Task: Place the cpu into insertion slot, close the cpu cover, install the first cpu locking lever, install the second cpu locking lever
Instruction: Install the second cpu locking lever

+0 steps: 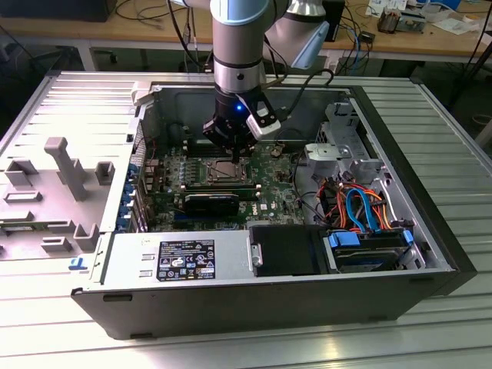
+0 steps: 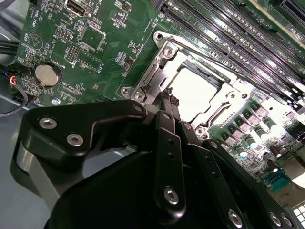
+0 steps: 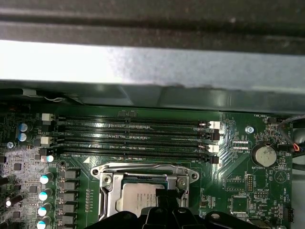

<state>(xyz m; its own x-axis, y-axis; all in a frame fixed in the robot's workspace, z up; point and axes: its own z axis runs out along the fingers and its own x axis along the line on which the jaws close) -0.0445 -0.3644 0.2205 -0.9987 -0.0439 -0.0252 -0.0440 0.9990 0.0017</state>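
In the exterior view my gripper (image 1: 234, 150) hangs inside the open computer case, right above the insertion slot (image 1: 223, 171) on the green board. The cpu (image 2: 195, 93) lies flat in the slot, its silver-grey top showing through the window of the cpu cover (image 2: 164, 51). That cover lies down flat around the chip. A thin metal lever rod (image 2: 209, 59) runs along one side of the frame. My gripper (image 2: 169, 98) is shut, with its narrow tips together at the cover's edge. The first wrist view shows the cpu (image 3: 136, 198), the cover (image 3: 143, 172) and my gripper (image 3: 167, 202).
Long black memory slots (image 3: 133, 138) run beside the socket. A coin battery (image 2: 47, 74) sits on the board nearby. A black block (image 1: 284, 250), coloured cables (image 1: 361, 207) and the case walls (image 1: 146, 123) hem the board in. A grey fixture (image 1: 65, 165) stands outside, at the exterior view's left.
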